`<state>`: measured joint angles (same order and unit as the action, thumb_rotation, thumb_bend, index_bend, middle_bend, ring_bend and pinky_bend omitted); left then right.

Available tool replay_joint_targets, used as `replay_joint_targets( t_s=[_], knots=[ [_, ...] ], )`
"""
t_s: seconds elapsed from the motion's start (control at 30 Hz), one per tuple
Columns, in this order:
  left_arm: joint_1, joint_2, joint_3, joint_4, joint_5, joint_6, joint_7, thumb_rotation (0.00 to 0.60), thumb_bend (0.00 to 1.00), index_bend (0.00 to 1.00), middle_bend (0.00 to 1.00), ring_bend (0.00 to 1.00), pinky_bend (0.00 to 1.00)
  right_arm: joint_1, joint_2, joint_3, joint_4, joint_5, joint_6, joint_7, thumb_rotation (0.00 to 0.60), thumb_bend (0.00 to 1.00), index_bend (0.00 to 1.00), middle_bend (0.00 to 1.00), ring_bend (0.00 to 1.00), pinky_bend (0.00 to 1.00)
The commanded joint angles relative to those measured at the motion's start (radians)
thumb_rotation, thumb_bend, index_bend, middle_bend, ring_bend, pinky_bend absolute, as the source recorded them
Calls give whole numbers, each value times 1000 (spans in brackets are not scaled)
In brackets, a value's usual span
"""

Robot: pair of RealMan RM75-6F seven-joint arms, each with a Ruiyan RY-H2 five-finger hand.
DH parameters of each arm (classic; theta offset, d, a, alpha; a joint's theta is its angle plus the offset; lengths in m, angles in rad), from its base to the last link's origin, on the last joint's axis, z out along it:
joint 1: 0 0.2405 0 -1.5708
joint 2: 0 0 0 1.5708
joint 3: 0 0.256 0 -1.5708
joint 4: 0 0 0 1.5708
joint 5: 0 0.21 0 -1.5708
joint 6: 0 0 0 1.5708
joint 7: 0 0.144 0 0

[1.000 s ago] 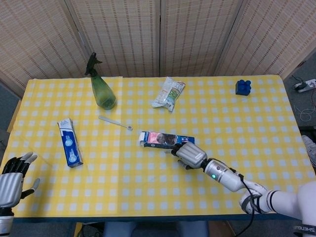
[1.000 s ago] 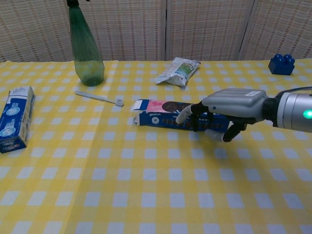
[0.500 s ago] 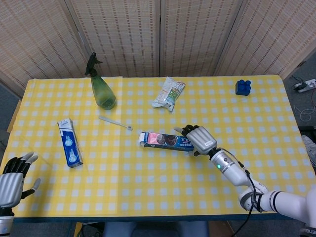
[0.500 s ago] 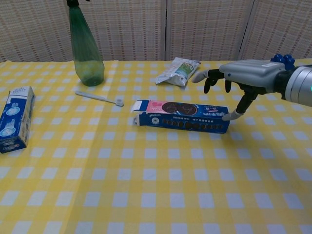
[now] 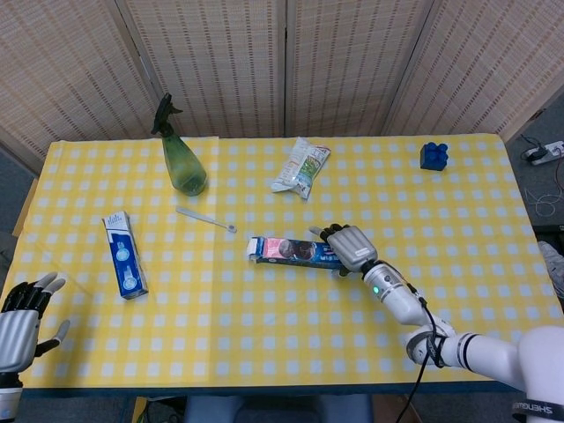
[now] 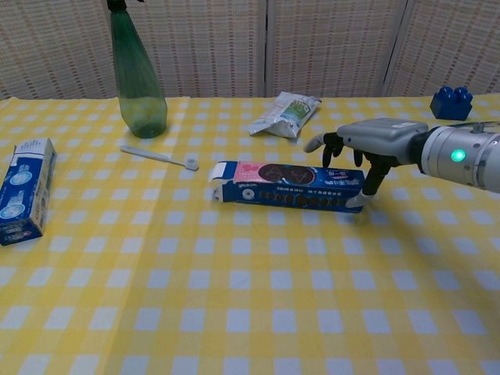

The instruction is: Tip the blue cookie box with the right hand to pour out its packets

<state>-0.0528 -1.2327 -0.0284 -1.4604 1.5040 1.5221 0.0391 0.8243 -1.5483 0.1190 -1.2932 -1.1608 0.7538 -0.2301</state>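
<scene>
Resting at the near left table edge, the left hand (image 5: 18, 324) holds nothing, its fingers spread apart. A blue and white carton (image 5: 124, 255) lies just beyond it, then a green spray bottle (image 5: 181, 154) and a white toothbrush (image 5: 205, 218). Near the middle of the yellow checked table (image 5: 264, 352) the blue cookie box (image 6: 291, 186) lies flat on its side. At its right end, the right hand (image 6: 367, 144) arches over the box, fingers still open over it and touching. Farther back lie a snack bag (image 5: 301, 166) and blue toy block (image 5: 434, 155)

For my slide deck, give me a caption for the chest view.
Right hand open over one end of the flat-lying cookie box on the checked table.
</scene>
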Motion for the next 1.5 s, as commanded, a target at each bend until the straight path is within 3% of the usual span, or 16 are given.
replay_joint_targets(
  t_s=[0.03, 0.23, 0.4, 1.0, 1.27, 1.5],
  knots=[
    [-1, -2, 1, 3, 1, -2, -2, 600, 333, 235, 161, 159, 88, 3, -6, 0, 4, 4, -3, -5, 600, 80, 134, 264, 182, 332],
    [-2, -8, 1, 9, 2, -5, -8, 600, 333, 235, 161, 159, 88, 13, -35, -5, 52, 25, -16, -43, 600, 180, 359, 285, 184, 333],
    [2, -9, 2, 15, -2, -4, -14, 600, 333, 235, 161, 159, 88, 12, -45, 0, 61, 22, -2, -46, 600, 192, 445, 313, 187, 333],
    [5, -18, 2, 33, -7, -8, -32, 600, 333, 235, 161, 159, 88, -36, 198, 65, -243, -170, 186, 91, 600, 211, 464, 354, 223, 333],
    [4, -18, 1, 35, -5, -7, -34, 600, 333, 235, 161, 159, 88, -69, 263, 78, -302, -191, 250, 111, 600, 211, 464, 356, 227, 333],
    [4, -18, 0, 30, -5, -8, -30, 600, 333, 235, 161, 159, 88, -104, 312, 99, -332, -230, 322, 208, 600, 212, 464, 356, 232, 333]
  ],
)
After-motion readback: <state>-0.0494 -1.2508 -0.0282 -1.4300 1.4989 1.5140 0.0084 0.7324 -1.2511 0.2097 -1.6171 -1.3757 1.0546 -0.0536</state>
